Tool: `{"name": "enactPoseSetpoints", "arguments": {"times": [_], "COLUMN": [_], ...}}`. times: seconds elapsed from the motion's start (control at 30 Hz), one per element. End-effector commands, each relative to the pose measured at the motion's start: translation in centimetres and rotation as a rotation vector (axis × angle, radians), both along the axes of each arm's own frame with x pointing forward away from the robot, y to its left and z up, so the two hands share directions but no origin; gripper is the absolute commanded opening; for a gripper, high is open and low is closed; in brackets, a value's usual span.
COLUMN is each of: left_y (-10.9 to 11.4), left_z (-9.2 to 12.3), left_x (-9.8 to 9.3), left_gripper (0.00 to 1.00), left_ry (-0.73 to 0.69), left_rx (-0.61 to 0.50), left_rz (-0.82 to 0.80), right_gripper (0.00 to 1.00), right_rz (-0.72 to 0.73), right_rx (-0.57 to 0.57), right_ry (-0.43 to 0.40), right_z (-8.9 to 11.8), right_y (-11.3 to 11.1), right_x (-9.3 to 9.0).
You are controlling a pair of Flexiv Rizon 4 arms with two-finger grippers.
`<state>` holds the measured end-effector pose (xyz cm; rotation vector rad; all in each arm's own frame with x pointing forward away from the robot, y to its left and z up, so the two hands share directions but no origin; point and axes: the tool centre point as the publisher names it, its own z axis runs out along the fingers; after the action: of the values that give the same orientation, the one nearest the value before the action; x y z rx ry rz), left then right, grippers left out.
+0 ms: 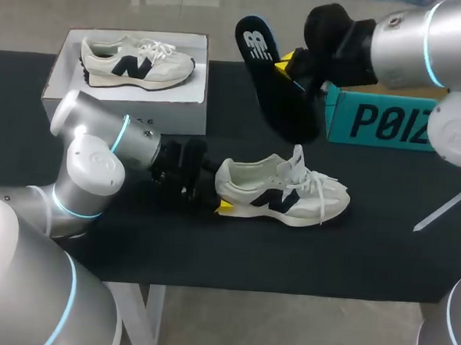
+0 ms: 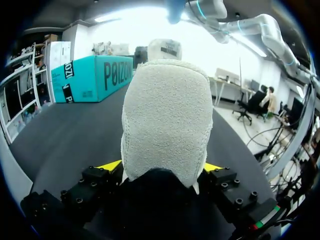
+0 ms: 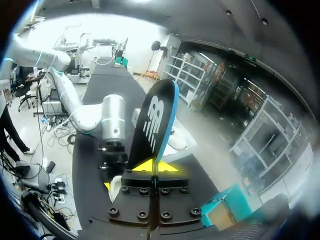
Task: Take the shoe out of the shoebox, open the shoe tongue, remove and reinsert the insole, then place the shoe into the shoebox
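A cream shoe [image 1: 284, 193] with a dark side logo lies on its sole on the black table, toe to the right. My left gripper [image 1: 220, 194] grips its heel [image 2: 165, 115] from both sides, with a yellow fingertip [image 2: 111, 165] against each flank. The black insole [image 1: 267, 81] with a blue rim hangs in the air above and behind the shoe. My right gripper [image 1: 288, 66] is shut on one long side edge of the insole, whose length [image 3: 155, 120] runs across the closed yellow tips [image 3: 152, 166].
A white open shoebox [image 1: 65, 61] stands at the back left with a second matching shoe [image 1: 135, 61] inside. A teal carton [image 1: 375, 119] sits at the back right, under my right arm. Bare black mat stretches in front of the shoe.
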<state>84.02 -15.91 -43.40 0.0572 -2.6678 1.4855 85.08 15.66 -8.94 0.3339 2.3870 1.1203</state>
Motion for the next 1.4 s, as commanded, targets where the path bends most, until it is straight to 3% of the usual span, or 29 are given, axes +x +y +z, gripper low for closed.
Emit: {"name": "enactPoseSetpoints", "arguments": {"times": [0.03,0.37,0.5,0.53,0.6,0.63,0.7,0.87,0.97,1.03,1.4], "left_y": [0.0,0.0,0.0,0.0,0.0,0.0,0.0,0.0,0.0,0.0,0.0], "left_z": [-0.1,-0.1,-0.1,-0.1,-0.1,-0.1,-0.1,-0.1,-0.1,-0.1,-0.1], "left_x": [0.0,0.0,0.0,0.0,0.0,0.0,0.0,0.0,0.0,0.0,0.0], "left_gripper": [0.0,0.0,0.0,0.0,0.0,0.0,0.0,0.0,0.0,0.0,0.0], "left_ry": [0.001,0.001,0.001,0.001,0.001,0.001,0.001,0.001,0.001,0.001,0.001], "left_rx": [0.0,0.0,0.0,0.0,0.0,0.0,0.0,0.0,0.0,0.0,0.0], "left_rz": [-0.001,-0.001,-0.001,-0.001,-0.001,-0.001,-0.001,-0.001,-0.001,-0.001,-0.001], "right_gripper": [0.0,0.0,0.0,0.0,0.0,0.0,0.0,0.0,0.0,0.0,0.0], "right_rz": [0.022,0.022,-0.242,-0.35,-0.433,-0.459,-0.528,-0.652,-0.66,-0.658,-0.485], "right_rx": [-0.012,-0.012,0.118,0.193,0.244,0.255,0.321,0.483,0.62,0.65,0.604], "right_ry": [0.023,0.023,0.1,0.157,0.24,0.234,0.297,0.345,0.396,0.425,0.502], "right_z": [1.8,1.8,3.3,3.5,3.7,4.0,4.5,6.8,7.6,7.9,9.2], "right_y": [-1.8,-1.8,-1.1,-1.1,-0.8,-0.4,-0.1,-0.9,-1.5,-1.6,-0.8], "right_x": [-0.9,-0.9,-1.7,-1.9,-2.8,-3.5,-4.6,-6.9,-7.7,-7.9,-8.1]}}
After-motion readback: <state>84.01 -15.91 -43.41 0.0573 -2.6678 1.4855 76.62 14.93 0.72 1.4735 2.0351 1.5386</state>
